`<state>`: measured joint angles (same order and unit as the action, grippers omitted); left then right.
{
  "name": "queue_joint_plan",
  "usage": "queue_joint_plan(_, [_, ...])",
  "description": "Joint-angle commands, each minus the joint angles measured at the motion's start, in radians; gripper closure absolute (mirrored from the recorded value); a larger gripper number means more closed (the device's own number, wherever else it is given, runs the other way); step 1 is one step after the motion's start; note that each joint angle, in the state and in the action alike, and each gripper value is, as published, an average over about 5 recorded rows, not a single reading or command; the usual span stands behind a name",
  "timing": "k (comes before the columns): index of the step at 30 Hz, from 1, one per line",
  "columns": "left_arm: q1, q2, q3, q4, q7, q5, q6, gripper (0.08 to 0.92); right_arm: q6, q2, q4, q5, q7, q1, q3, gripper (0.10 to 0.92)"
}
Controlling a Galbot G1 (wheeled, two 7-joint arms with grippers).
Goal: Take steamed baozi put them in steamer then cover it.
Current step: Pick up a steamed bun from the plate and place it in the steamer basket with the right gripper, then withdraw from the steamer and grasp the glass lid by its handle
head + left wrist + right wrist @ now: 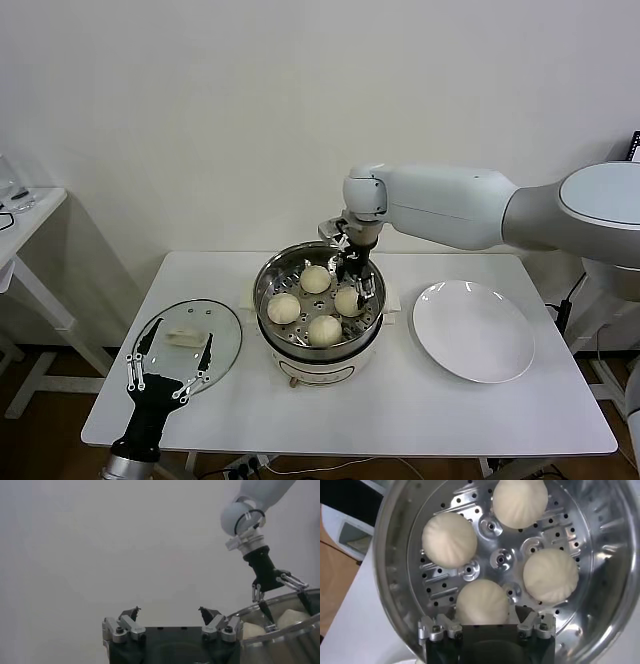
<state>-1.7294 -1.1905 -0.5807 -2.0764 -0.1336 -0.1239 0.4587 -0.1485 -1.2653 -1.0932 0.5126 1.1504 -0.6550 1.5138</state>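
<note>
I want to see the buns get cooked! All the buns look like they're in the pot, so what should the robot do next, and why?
Probably lift the right gripper straight up out of the steamer. Its fingers are open around the fourth baozi, which sits on the tray with the other three. The glass cover lies on the table by the open left gripper, and can't go on until that arm clears.

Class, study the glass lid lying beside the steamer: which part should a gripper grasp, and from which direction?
Probably the flat white handle at the centre of the glass lid, approached from above. The lid lies flat on the table, so only the handle stands proud; the left gripper is nearest.
</note>
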Motion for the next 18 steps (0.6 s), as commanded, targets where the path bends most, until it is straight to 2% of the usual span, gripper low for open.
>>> queue_joint_plan(1, [0.026,0.001,0.002,0.024,-0.051,-0.109,-0.012,0.177,0.11,0.218,-0.145,0.039,-0.424,0.058,-0.313,0.203])
queue_joint_plan(5, [0.069,0.005,0.005,0.048,-0.123,-0.205,-0.049,0.177,0.16,0.346,-0.24,0.049,-0.917,0.177,-0.447,0.203])
queue_joint_plan(9, [0.103,0.017,0.007,0.063,-0.159,-0.236,-0.092,0.177,0.233,0.456,-0.287,0.062,-1.273,0.326,-0.606,0.203])
queue_joint_plan(13, [0.132,0.02,0.018,0.084,-0.182,-0.262,-0.122,0.177,0.308,0.551,-0.331,0.067,-1.443,0.56,-0.843,0.203])
queue_joint_plan(18, [0.156,0.023,0.035,0.107,-0.219,-0.314,-0.171,0.177,0.37,0.613,-0.381,0.05,-1.483,0.942,-1.215,0.203])
